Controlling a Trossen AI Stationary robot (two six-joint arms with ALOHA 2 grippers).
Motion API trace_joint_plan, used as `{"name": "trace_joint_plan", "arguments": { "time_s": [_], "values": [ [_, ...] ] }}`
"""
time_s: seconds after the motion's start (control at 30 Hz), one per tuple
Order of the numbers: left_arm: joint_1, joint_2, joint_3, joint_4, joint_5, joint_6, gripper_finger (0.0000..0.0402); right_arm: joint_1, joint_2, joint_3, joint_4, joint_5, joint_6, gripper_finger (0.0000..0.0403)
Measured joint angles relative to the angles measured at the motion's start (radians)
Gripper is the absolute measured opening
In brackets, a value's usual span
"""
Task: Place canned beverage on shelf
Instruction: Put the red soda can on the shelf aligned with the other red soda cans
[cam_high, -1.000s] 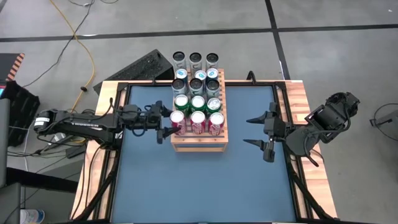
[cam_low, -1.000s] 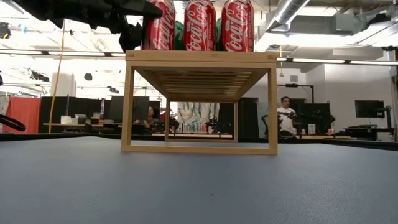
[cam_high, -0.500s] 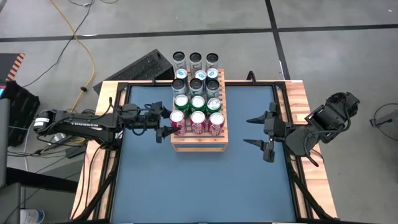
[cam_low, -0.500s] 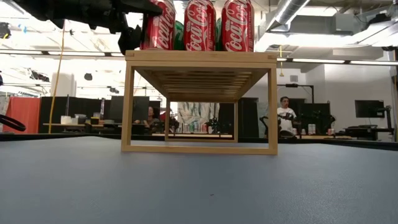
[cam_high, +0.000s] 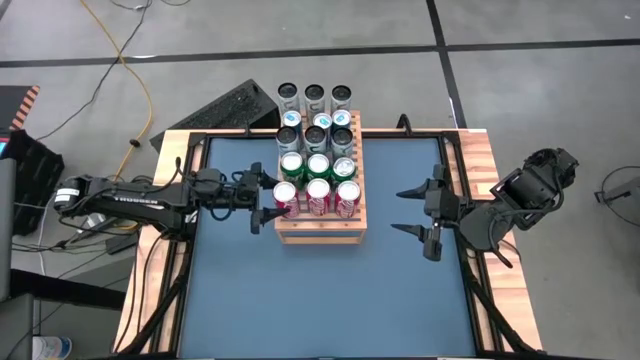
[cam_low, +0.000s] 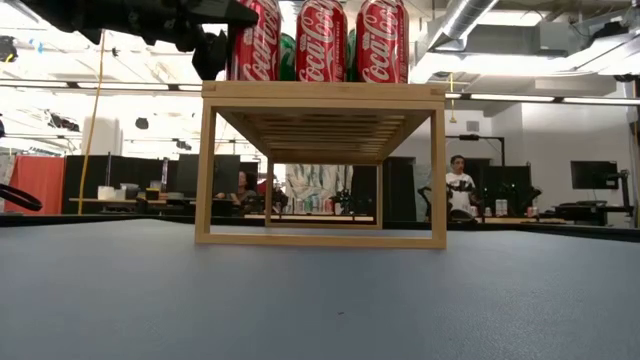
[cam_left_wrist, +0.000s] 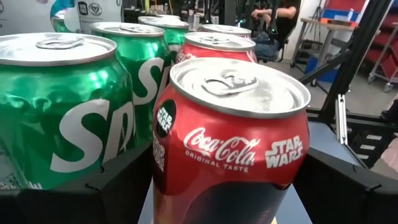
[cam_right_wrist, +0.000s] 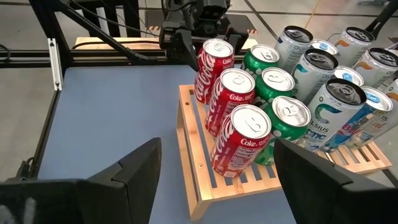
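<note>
Grey tiled floor (cam_high: 540, 90), yellow cable (cam_high: 125, 60), ceiling ducts (cam_low: 465, 15)

High view: overhead, straight down — whole table (cam_high: 320, 300) and both arms. Low view: tabletop height, level across to the shelf (cam_low: 322, 165) and the room behind. Left wrist view: very close on a red can (cam_left_wrist: 231, 134). Right wrist view: farther off, angled down across the shelf — all four share the can rows.

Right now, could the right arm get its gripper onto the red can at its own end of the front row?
Probably yes: the right gripper is open, beside the shelf, and only bare mat lies between it and that red can.
</note>
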Motion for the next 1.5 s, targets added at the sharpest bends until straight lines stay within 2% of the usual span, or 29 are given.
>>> {"name": "trace_joint_plan", "arguments": {
  "time_s": [0.33,0.6,0.87,1.07,1.3,1.5],
  "values": [
    [-0.001,0.0,0.0,0.007,-0.043,-0.015,0.0334,0.003,0.0,0.0,0.0,-0.002,0.0,0.0292],
    [-0.004,0.0,0.0,0.004,-0.065,-0.008,0.0344,0.003,0.0,0.0,0.0,-0.051,0.001,0.0292],
    [-0.009,0.0,0.022,-0.038,-0.036,-0.021,0.0358,0.003,0.0,0.0,0.0,-0.052,0.001,0.0292],
    [-0.01,-0.001,0.04,-0.059,-0.042,0.028,0.0359,0.003,0.0,0.0,0.0,-0.052,0.008,0.0292],
    [-0.015,-0.036,0.04,-0.072,-0.042,0.031,0.0359,0.003,0.0,-0.012,-0.004,-0.053,0.027,0.0292],
    [-0.015,-0.104,0.04,-0.172,-0.046,-0.006,0.0359,0.003,0.0,-0.021,-0.006,-0.068,0.029,0.0292]
  ]
}}
